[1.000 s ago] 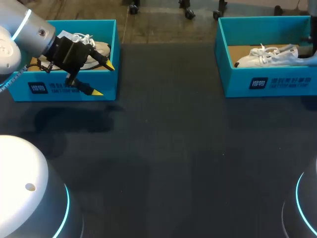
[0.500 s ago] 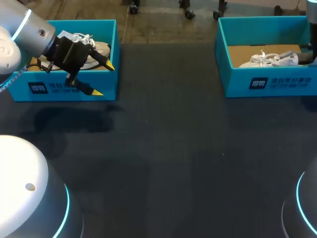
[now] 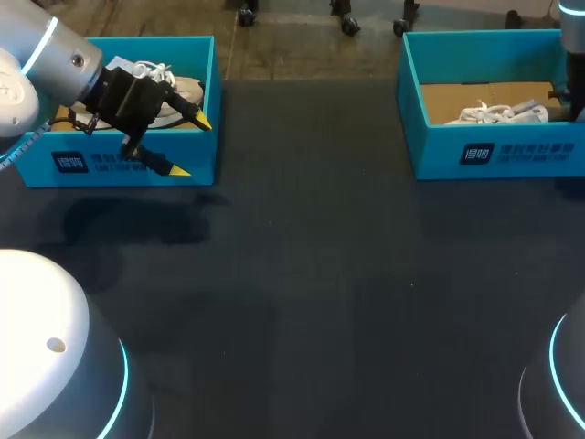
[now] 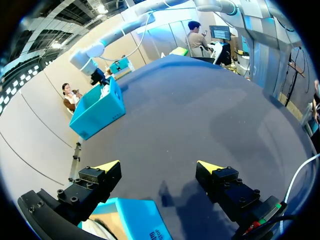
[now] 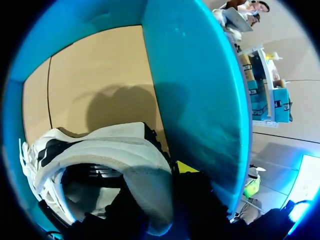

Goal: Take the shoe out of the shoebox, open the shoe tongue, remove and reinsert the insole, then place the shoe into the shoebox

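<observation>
The right gripper [image 5: 160, 192] is clamped on the heel collar of the white shoe [image 5: 107, 150], one finger down inside the opening and the other outside it, a yellow tip showing against the teal wall of the right shoebox [image 5: 195, 85]. The shoe sits deep in that box, heel end close to the wall, over the brown cardboard floor. From the head view, only its laces and upper show above the front wall, at the box's right end, where the right arm [image 3: 571, 37] comes down. The left gripper [image 3: 190, 146] hangs with its fingers spread wide and nothing between them, over the front right corner of the left shoebox [image 3: 91, 169], which holds a second shoe [image 3: 183, 91]. Both boxes stand at the far side of the dark table [image 3: 302, 274], well apart, with bare matte surface between them. Compared with a second ago, the shoe has been lowered deeper into its box, uncovering more of the cardboard floor. The left arm has not moved.
</observation>
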`<state>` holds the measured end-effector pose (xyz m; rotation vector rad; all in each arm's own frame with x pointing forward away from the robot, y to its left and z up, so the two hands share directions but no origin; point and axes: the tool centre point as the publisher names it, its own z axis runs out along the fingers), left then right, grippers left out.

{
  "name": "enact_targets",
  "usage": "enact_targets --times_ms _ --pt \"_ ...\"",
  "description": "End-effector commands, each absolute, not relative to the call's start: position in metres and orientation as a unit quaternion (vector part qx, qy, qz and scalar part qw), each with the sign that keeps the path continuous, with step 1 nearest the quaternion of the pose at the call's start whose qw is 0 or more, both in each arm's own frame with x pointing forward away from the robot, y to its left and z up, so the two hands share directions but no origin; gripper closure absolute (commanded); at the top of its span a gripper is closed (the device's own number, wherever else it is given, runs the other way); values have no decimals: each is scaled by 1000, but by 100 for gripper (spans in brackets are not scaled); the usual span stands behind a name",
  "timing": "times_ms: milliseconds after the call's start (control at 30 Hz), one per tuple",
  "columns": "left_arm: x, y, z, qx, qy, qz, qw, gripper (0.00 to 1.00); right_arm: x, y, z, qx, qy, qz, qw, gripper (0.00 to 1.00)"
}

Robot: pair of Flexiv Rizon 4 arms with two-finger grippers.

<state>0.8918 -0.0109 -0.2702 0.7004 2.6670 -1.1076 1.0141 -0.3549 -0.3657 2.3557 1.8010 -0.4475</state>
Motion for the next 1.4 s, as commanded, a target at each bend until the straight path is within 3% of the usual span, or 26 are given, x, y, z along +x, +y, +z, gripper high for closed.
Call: enact_targets --times_ms 33,167,233,267,367,900,1400 --pt "891 -11 -270 235 895 -370 85 0 1015 -352 -361 783 600 -149 72 56" --pt "891 -11 -270 235 895 -370 85 0 1014 -349 -355 785 597 -146 74 46" --pt "891 -11 -270 235 895 -370 85 0 1013 -349 -352 788 594 -144 76 37" --pt "891 -11 -270 235 895 -370 85 0 1012 -348 -351 788 594 -143 75 27" --pt "891 -11 -270 235 895 -370 85 0 1010 -345 -346 789 593 -142 75 16" --pt "891 -11 -270 235 895 -370 85 0 1012 -326 -299 805 576 -97 99 0" --pt "891 -11 -270 235 895 -370 85 0 1012 -278 -255 764 634 -6 118 0"
